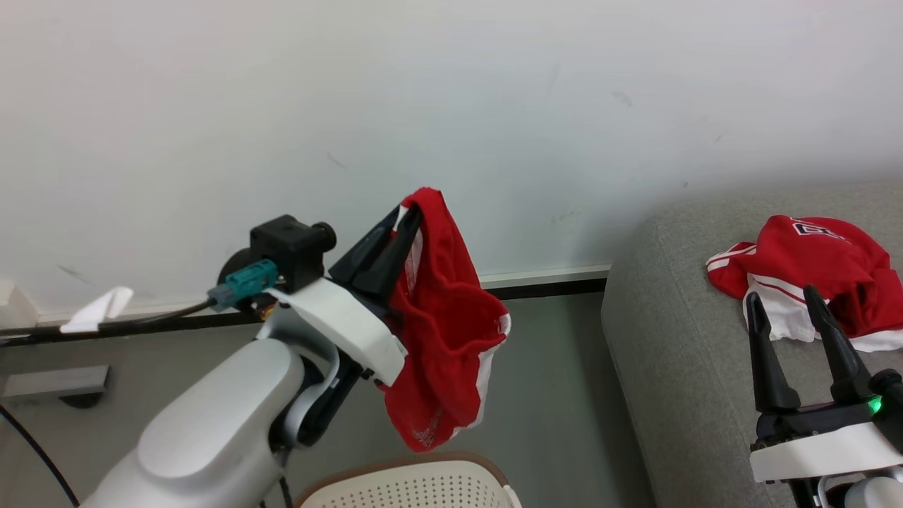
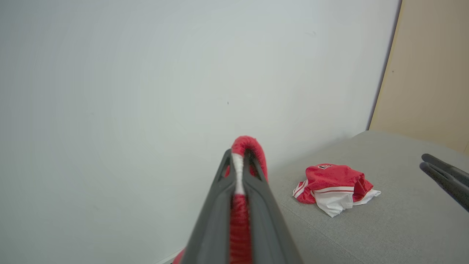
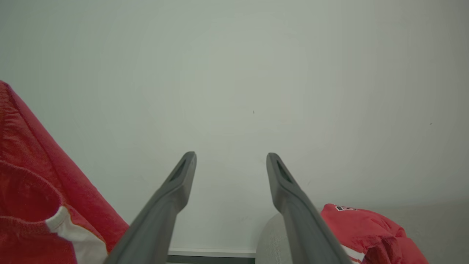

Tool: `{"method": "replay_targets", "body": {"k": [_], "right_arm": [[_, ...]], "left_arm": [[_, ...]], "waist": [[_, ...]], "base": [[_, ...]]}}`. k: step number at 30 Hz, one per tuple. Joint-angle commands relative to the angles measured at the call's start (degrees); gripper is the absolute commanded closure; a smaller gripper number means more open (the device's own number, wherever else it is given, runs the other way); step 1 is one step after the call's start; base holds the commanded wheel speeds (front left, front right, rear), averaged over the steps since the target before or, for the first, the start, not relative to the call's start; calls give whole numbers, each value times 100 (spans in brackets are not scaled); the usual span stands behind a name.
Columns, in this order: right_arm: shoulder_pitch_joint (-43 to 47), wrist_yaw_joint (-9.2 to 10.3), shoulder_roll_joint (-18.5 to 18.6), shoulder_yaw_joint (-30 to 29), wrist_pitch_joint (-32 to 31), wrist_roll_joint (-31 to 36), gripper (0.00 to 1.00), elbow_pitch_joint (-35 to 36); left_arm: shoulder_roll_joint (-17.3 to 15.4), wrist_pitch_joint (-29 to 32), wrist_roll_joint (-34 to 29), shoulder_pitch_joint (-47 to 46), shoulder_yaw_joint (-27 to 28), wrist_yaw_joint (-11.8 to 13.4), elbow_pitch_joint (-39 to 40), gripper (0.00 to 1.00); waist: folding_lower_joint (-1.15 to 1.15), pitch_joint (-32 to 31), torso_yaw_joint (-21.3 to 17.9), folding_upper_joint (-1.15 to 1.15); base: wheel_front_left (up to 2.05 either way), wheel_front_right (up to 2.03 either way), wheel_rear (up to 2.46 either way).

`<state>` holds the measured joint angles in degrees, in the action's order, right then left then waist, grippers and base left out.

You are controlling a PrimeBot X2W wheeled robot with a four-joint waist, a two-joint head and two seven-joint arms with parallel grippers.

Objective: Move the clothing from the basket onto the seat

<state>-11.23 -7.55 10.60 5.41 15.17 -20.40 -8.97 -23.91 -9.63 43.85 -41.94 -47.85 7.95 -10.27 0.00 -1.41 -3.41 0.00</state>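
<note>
My left gripper [image 1: 408, 215] is shut on a red-and-white garment [image 1: 444, 324], which hangs in the air above the basket [image 1: 416, 483] at the bottom edge. In the left wrist view the red fabric [image 2: 243, 146] bulges out past the closed fingertips. A second piece of clothing [image 1: 811, 271] lies crumpled on the grey seat [image 1: 677, 339] at the right, also visible as the clothing [image 2: 335, 185] on the seat [image 2: 395, 220]. My right gripper [image 1: 783, 296] stands open over the seat, just in front of that garment, with nothing between its fingers [image 3: 183, 176].
A pale wall [image 1: 451, 106] with a white and dark baseboard [image 1: 543, 279] runs behind everything. Grey floor [image 1: 557, 395] separates the basket from the seat. A cable and a scrap of white paper [image 1: 95, 310] lie at the far left.
</note>
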Motion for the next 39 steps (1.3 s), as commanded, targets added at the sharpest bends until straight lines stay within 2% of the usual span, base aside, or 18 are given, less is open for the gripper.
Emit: {"method": "replay_targets", "body": {"k": [1, 5, 11, 17, 23, 28, 39], "right_arm": [[109, 13, -24, 46, -5, -28, 0, -21], [115, 13, -60, 172, -5, -67, 0, -59], [124, 13, -76, 452, -5, -152, 0, -70], [61, 13, 99, 1357, -5, -492, 0, 81], [-85, 13, 443, 2424, -5, -867, 0, 110], [-358, 13, 514, 3050, -5, -1001, 0, -237], [-1088, 13, 195, 4034, -5, -1603, 0, -1751]], "left_arm": [[-72, -31, -35, -64, 74, 87, 171, 100], [-169, 9, -69, -108, 186, 260, 481, 100], [-210, 127, -48, -68, 172, 358, 675, 100], [-206, 180, -78, -125, 134, 379, 754, 100], [-100, 229, -118, -304, 69, 321, 718, 100], [37, 212, -104, -414, 20, 262, 707, 100], [452, 338, -147, -550, -391, 24, 782, 100]], "waist": [[0, -9, -13, 0], [0, -9, -38, 0], [0, 6, -36, 0], [0, 36, 10, 0], [0, 54, 86, 0], [0, 45, 171, 0], [0, -39, 677, 0]], "base": [[0, 0, 0], [0, 0, 0], [0, 0, 0], [0, 0, 0], [0, 0, 0], [0, 0, 0], [0, 0, 0]]}}
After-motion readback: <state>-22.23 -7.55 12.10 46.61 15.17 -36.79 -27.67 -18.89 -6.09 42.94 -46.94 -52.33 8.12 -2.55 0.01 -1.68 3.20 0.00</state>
